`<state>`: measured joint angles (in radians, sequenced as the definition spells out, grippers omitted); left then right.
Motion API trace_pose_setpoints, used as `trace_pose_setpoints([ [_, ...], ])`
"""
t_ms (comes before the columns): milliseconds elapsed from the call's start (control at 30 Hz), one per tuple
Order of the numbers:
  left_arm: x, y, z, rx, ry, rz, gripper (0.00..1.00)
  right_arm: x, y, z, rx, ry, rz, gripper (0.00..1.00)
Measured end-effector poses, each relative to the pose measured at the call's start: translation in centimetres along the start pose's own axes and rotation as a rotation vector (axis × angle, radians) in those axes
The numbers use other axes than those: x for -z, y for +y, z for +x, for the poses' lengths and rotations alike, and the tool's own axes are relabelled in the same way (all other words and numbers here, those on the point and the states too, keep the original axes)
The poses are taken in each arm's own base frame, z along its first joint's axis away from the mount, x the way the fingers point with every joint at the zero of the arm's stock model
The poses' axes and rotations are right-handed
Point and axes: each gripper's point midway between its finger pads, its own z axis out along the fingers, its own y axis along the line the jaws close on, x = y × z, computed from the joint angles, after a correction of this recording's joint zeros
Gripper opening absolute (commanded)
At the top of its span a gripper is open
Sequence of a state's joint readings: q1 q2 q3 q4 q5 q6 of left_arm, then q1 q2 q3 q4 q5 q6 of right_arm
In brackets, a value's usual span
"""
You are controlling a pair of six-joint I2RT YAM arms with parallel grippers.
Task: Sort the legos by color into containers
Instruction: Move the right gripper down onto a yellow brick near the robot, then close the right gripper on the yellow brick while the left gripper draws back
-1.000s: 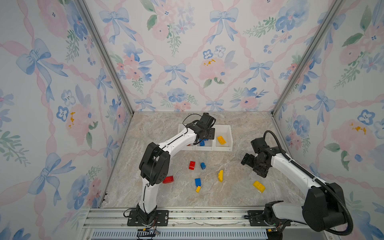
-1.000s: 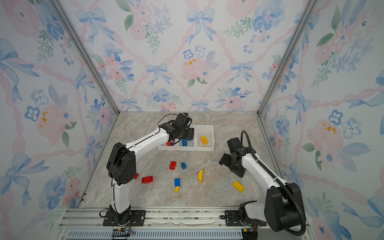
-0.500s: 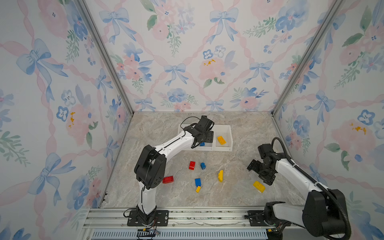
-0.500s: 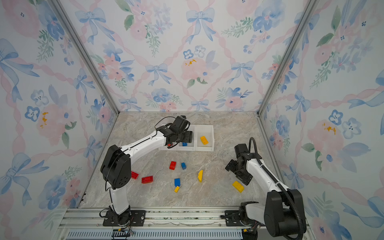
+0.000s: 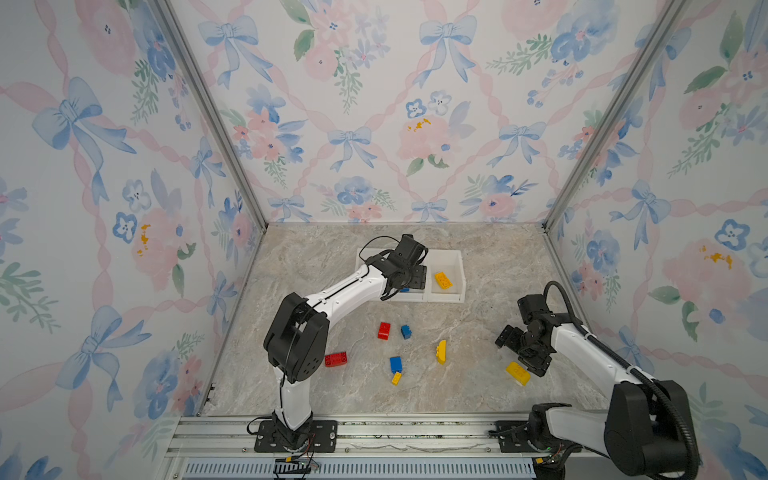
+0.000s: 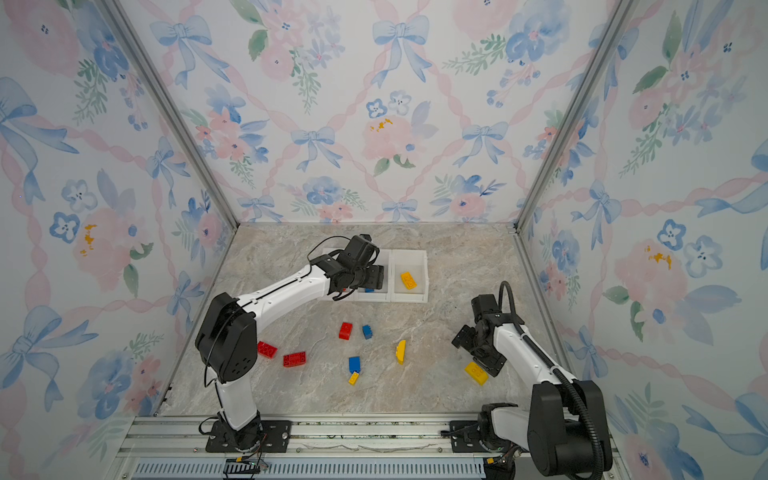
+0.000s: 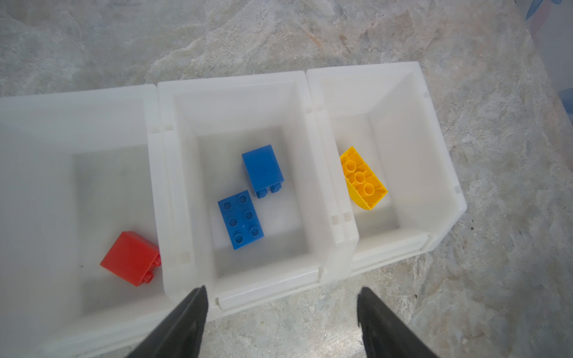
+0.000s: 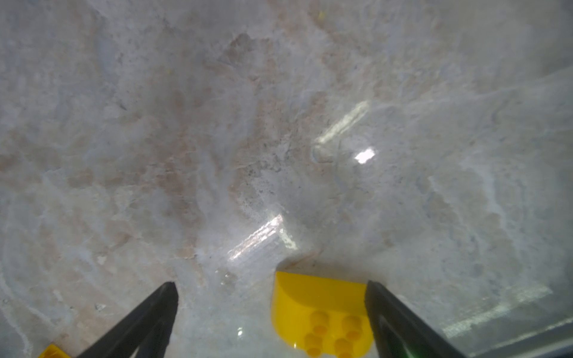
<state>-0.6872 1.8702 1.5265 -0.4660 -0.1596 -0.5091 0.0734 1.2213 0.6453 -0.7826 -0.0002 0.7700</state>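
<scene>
The right gripper holds its jaws wide apart and grips nothing. It straddles a yellow brick that lies studs up on the marble table, much nearer one jaw than the other. In both top views the brick's long axis runs diagonally, from the table's middle toward the near right corner.

The left gripper, also spread and empty, hangs over the near wall of the middle bin of the containers. In that bin a flat blue brick lies studs up, with its long axis roughly along the bin. A second blue brick lies on its side, studs pointing at the first. One end bin holds a curved yellow brick, hollow side up and diagonal. The other holds a red brick on its side, studs toward the divider.

A second earlier the right gripper was farther back from the yellow brick, which has not moved. The left gripper was already over the containers.
</scene>
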Motion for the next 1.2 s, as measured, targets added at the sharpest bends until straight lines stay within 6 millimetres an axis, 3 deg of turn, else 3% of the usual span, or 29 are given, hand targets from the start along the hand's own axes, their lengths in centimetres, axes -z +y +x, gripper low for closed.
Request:
trace_pose_setpoints([
  [500,1.0,0.4,1.4,0.014,0.005,-0.007,0.79,1.0,1.9,3.9,0.164,0.036,-0.030,0.97],
  [700,1.6,0.5,1.3,0.024,-0.010,-0.008,0.79,1.3,1.8,5.3,0.241,0.041,-0.004,0.97],
  [1033,1.9,0.4,1.7,0.020,-0.012,-0.014,0.80,2.1,0.9,4.1,0.282,-0.054,0.034,1.00],
  [1200,2.5,0.6,1.6,0.024,-0.023,-0.015,0.80,1.3,0.3,3.9,0.284,-0.037,0.085,0.96],
])
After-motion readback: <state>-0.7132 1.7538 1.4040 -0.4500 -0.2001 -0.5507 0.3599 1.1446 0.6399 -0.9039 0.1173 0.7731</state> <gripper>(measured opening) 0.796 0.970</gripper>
